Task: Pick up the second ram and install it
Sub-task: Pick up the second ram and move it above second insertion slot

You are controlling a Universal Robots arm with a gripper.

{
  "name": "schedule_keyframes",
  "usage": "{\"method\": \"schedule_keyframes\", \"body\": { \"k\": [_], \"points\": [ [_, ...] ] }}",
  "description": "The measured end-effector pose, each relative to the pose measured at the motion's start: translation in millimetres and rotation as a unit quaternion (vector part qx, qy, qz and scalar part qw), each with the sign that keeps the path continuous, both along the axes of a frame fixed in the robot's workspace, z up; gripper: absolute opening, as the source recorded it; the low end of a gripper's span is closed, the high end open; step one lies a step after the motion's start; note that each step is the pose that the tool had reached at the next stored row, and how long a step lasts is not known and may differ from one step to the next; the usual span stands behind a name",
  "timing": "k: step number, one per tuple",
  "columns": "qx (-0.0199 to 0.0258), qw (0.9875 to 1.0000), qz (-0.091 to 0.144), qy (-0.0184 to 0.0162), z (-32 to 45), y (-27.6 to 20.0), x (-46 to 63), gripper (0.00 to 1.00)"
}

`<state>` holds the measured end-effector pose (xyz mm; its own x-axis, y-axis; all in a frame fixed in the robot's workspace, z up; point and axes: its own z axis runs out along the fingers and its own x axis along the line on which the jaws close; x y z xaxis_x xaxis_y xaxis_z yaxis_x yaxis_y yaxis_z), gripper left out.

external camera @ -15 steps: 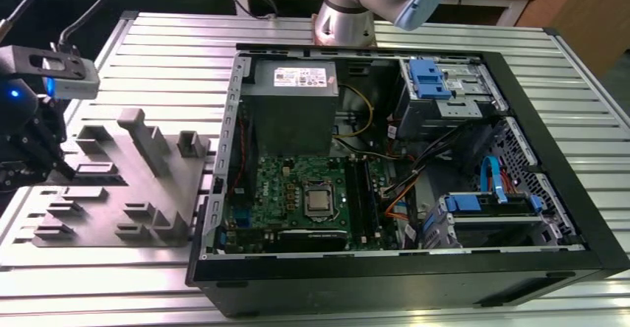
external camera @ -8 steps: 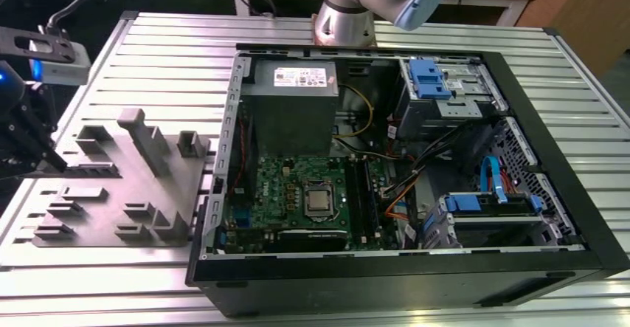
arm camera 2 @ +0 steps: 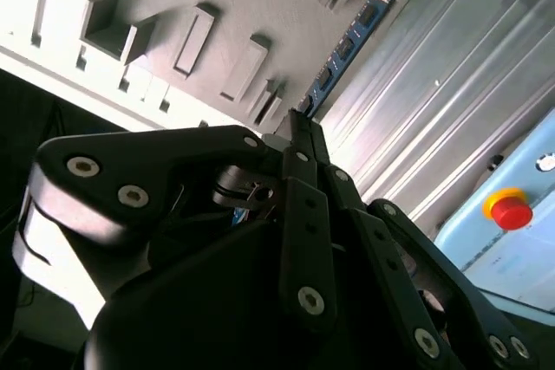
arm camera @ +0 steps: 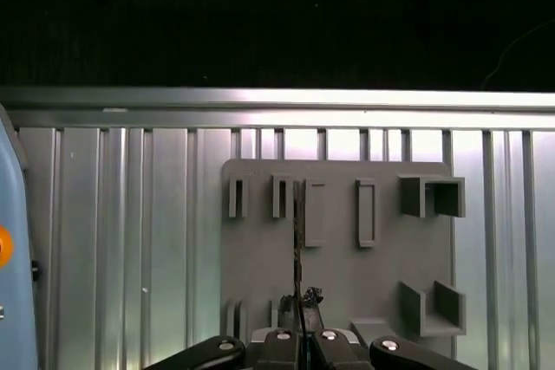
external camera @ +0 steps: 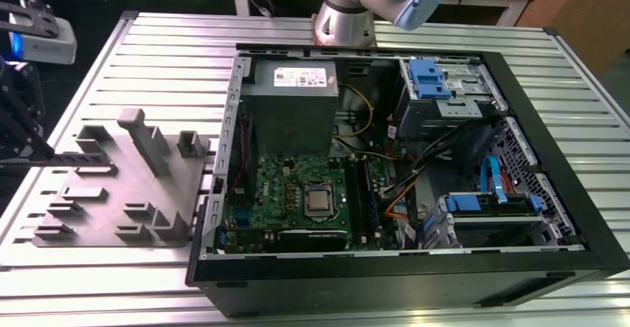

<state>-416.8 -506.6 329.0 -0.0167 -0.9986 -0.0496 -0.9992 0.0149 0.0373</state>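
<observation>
Here, in the exterior view, a computer case (external camera: 394,286) with its side panel off lies on a slatted metal table (external camera: 177,46). At nine o'clock from the case sits a grey fixture plate (external camera: 103,216), and the arm's black end assembly (external camera: 20,113) hangs past the plate at the exterior view's left edge. In the second wrist view, the gripper (arm camera 2: 299,127) has its fingers pressed together on one end of the memory stick (arm camera 2: 351,41). The stick juts straight out beyond the fingertips, chips showing, along the plate's edge beside the table slats. A red button (arm camera 2: 510,210) sits on a pale blue box nearby. In the first wrist view, the stick appears edge-on as a thin dark line running out from the pinching fingers, over the plate between two of its slots. Whether it touches the plate I cannot tell.
</observation>
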Motion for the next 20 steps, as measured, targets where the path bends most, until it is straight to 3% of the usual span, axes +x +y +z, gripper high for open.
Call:
{"method": "schedule_keyframes", "body": {
  "k": [20],
  "points": [
    [0.0000,1.0000,0.000,-0.0002,58.7,0.1,0.0,0.08]
  ]
}}
